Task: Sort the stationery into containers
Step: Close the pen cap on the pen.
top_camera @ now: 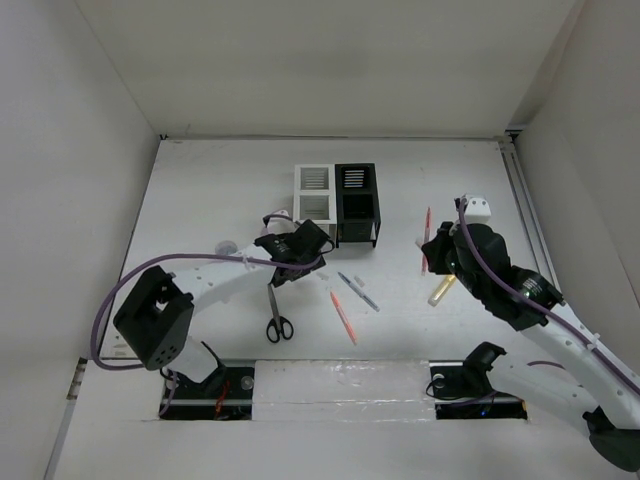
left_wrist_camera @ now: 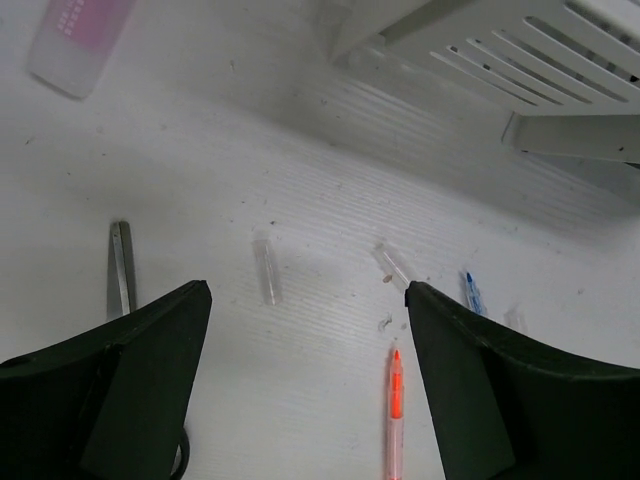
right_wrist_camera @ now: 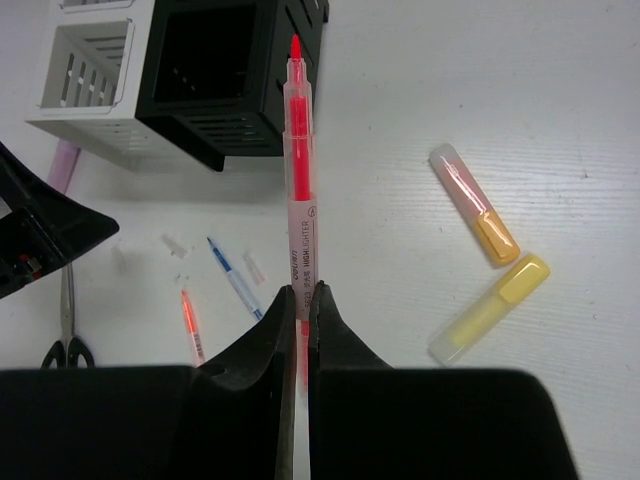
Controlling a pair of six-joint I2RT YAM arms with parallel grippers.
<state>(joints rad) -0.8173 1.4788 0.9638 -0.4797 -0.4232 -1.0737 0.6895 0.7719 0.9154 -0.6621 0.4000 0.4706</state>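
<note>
Red highlighter (right_wrist_camera: 300,150) is pinched around its middle in the right gripper (right_wrist_camera: 298,300), jaws closed on it. Its long axis points at the black organizer (right_wrist_camera: 240,128), tip near the corner. Left gripper (left_wrist_camera: 307,290) is spread wide and empty above an orange pen (left_wrist_camera: 395,400). Inside of the black compartment is too dark to read.

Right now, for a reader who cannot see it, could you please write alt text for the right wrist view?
The right gripper is shut on a slim red highlighter pen, whose tip points toward the black slatted plastic organizer. To the right, a chunky orange highlighter and a chunky yellow highlighter lie on the white table.
</note>
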